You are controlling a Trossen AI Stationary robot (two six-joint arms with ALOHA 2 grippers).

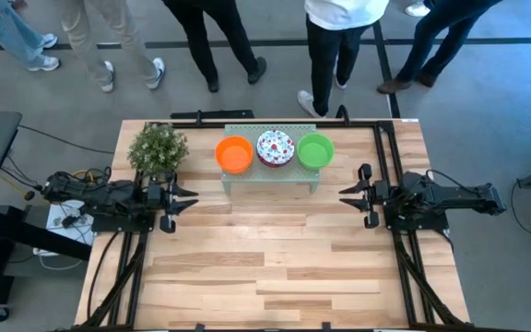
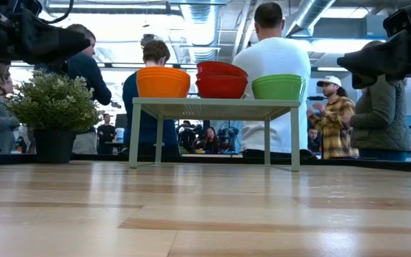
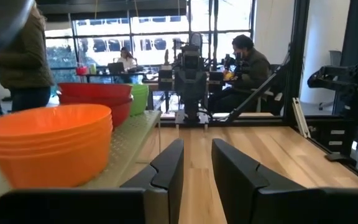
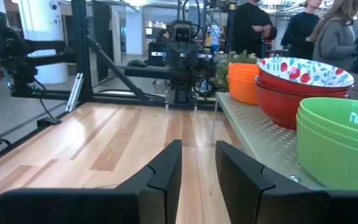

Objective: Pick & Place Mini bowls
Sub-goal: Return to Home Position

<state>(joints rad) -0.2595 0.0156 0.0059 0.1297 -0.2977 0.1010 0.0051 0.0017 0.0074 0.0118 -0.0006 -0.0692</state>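
W/ the orange stack (image 1: 234, 154), patterned stack (image 1: 275, 148) & green stack (image 1: 315, 150) on the rack (image 1: 270, 175), and left gripper (image 1: 190, 197) & right gripper (image 1: 345, 196) empty, fingers apart, either side, main risk: a homing arm clipping the rack, toppling bowls.

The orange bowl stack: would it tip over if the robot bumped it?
Probably not: the orange bowl stack is low and wide, its bowls nested snugly. A push would likelier slide it along the flat rack top. It looks like thin plastic, so probably light.
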